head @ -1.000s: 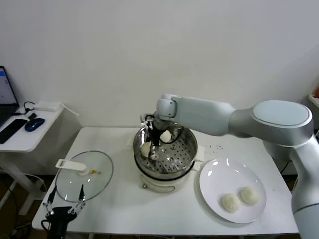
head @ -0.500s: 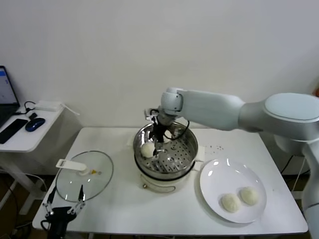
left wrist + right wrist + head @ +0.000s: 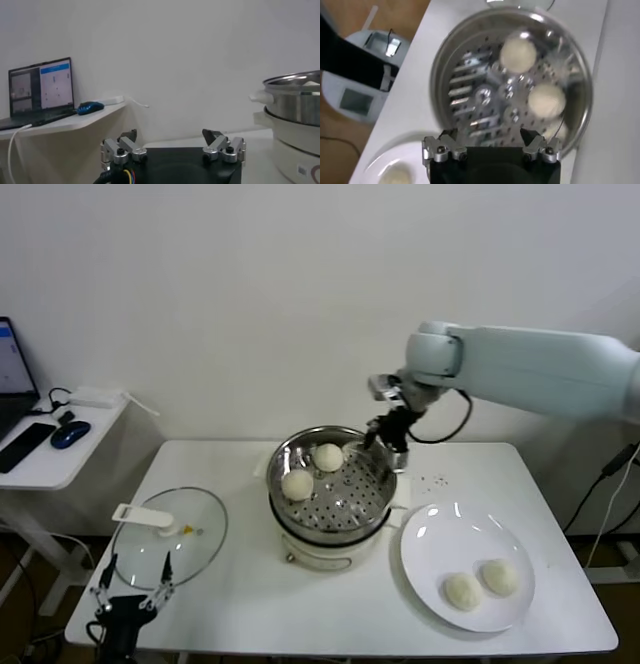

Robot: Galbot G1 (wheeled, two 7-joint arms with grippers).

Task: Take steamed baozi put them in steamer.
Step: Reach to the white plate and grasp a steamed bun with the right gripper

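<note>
Overhead, empty right claw [image 3: 385,436] above steamer [image 3: 333,489]

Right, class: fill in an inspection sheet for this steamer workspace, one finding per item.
Surface: white table, a few dark specks right of the steamer.
Job's things: two steamed baozi in the steamer; two more on the white plate.
Clutter: glass lid lying left of the steamer.
Grippers: right end effector open, empty, above the steamer's far right rim; left end effector open, parked at the table's near left edge.
Cables: black cable at the right wrist.
Surroundings: side desk with laptop and mouse; white wall.
</note>
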